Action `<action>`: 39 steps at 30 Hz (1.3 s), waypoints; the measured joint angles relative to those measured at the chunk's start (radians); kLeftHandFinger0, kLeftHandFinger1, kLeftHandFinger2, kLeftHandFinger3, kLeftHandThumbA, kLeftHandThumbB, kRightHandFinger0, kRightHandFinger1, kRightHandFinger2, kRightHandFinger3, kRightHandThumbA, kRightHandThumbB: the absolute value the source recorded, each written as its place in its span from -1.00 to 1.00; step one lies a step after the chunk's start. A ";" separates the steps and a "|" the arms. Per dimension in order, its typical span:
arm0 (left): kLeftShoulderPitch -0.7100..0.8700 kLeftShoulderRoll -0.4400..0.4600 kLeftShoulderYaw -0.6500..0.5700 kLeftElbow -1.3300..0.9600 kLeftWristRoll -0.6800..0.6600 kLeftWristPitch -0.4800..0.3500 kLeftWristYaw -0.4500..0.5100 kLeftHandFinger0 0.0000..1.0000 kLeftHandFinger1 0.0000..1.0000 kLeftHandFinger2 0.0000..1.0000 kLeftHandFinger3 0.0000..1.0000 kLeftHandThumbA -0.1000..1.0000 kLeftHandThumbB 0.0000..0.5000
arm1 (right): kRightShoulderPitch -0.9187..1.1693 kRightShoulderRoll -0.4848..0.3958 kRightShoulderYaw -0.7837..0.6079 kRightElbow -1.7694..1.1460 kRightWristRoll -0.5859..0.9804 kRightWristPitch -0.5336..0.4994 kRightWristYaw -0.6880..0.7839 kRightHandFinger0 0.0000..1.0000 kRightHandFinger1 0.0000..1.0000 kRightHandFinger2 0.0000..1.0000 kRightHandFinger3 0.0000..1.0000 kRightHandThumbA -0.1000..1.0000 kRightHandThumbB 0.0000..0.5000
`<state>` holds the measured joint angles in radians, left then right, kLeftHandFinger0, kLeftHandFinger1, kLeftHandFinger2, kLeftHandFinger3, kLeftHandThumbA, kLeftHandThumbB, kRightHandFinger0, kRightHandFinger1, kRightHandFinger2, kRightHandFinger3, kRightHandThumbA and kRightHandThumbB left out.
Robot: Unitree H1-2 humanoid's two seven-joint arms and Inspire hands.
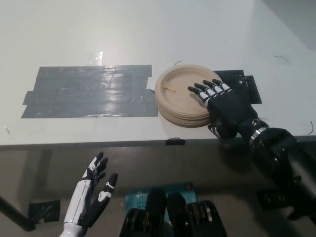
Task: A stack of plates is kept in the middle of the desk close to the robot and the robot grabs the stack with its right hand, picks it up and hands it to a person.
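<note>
- White desk (148, 24) fills most of the view, near edge running across the middle.
- Nearest: white left hand (91, 197) idles below the desk edge at lower left, fingers spread, holding nothing.
- Black right hand (222, 106) lies over the right rim of the stack of plates (182, 96), fingers (205, 91) stretched across the top plate, thumb low at the side.
- Looks like the grab step, grip not closed yet. Next: clamp, then lift.
- Grey tape patch (89, 91) sits left of the stack.
</note>
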<state>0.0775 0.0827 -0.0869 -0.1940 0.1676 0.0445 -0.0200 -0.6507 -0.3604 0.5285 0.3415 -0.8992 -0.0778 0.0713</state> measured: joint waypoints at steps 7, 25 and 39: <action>-0.006 0.000 0.000 0.000 0.000 0.001 -0.001 1.00 1.00 1.00 1.00 0.53 -1.00 | -0.041 0.007 0.052 0.123 -0.046 -0.044 -0.066 1.00 1.00 1.00 1.00 0.28 0.68; -0.020 0.000 0.005 0.000 -0.002 0.001 -0.002 1.00 1.00 1.00 1.00 0.49 -1.00 | -0.206 0.032 0.177 0.452 -0.183 -0.098 -0.429 -1.00 -0.55 0.37 -0.43 -1.00 0.14; -0.022 0.001 0.010 0.000 -0.003 0.001 -0.003 1.00 1.00 1.00 1.00 0.46 -1.00 | -0.158 -0.015 0.148 0.326 -0.186 -0.124 -0.514 -1.00 -0.75 0.38 -0.58 -1.00 -0.02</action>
<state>0.0558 0.0837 -0.0768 -0.1939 0.1647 0.0455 -0.0229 -0.8082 -0.3755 0.6769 0.6676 -1.0853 -0.2020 -0.4427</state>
